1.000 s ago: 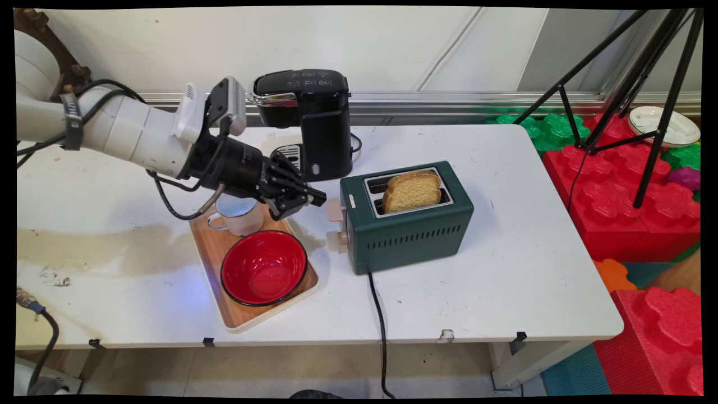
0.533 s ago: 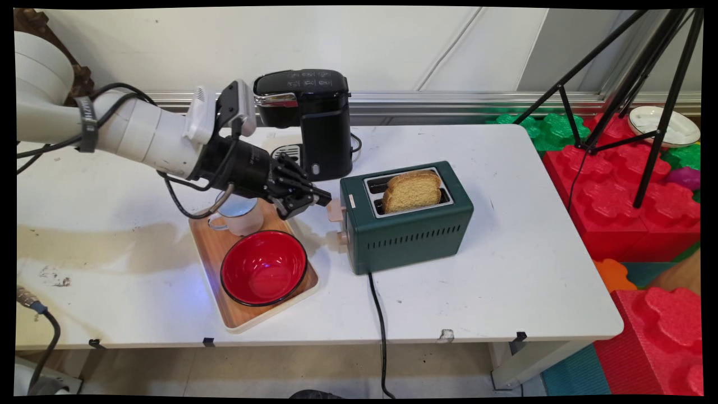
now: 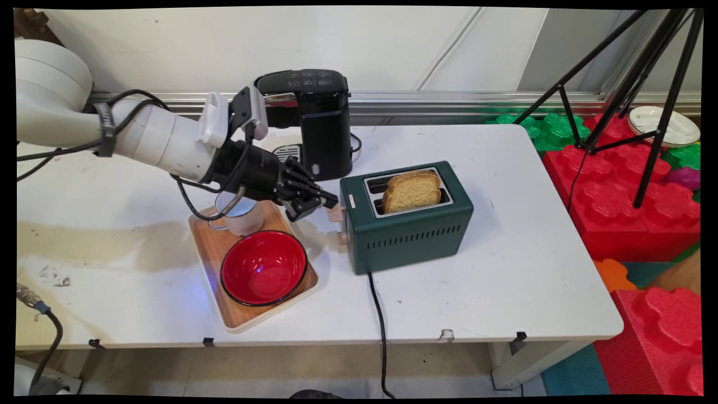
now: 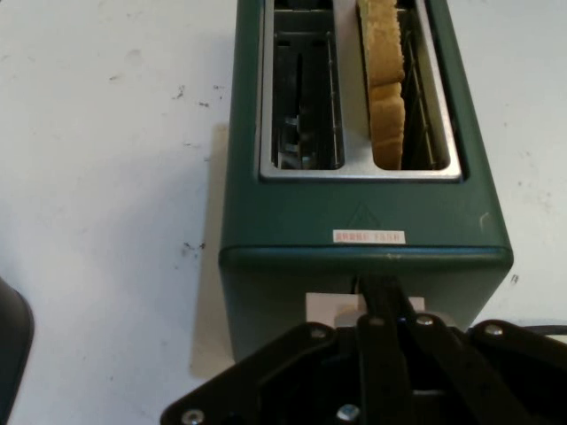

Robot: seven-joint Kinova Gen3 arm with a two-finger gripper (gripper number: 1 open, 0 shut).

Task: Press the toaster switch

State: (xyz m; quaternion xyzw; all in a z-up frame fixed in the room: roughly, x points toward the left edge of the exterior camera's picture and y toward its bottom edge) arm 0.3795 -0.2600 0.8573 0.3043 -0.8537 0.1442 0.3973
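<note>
Toaster (image 3: 408, 219): green, two-slot, standing right of the table's (image 3: 505, 269) centre; its long axis runs left to right in the main view, slightly turned, with the lever end facing left toward the arm.
Lever (image 3: 336, 212): pale tab on the toaster's left end face, high in its slot; a second pale knob (image 3: 341, 238) sits below it.
Bread (image 3: 412, 190): one slice upright in the slot nearer the camera, projecting above the top; the far slot (image 4: 302, 97) is bare.
Gripper (image 3: 322, 203): black, reaching in from the left, fingers drawn together with their tips at the lever; they appear to touch it, though actual contact cannot be confirmed.
Hand view: the toaster seen end-on with a small label (image 4: 368, 237) on the top edge above the lever, the closed fingers (image 4: 383, 305) overlapping the pale tab, and the wire guides inside the slots.
Main view only: a wooden tray (image 3: 213, 252) left of the toaster, carrying a red bowl (image 3: 263, 267) and a white mug (image 3: 242, 216) under the wrist; a black coffee machine (image 3: 314, 120) behind; the toaster's cord (image 3: 380, 325) running off the near edge.
</note>
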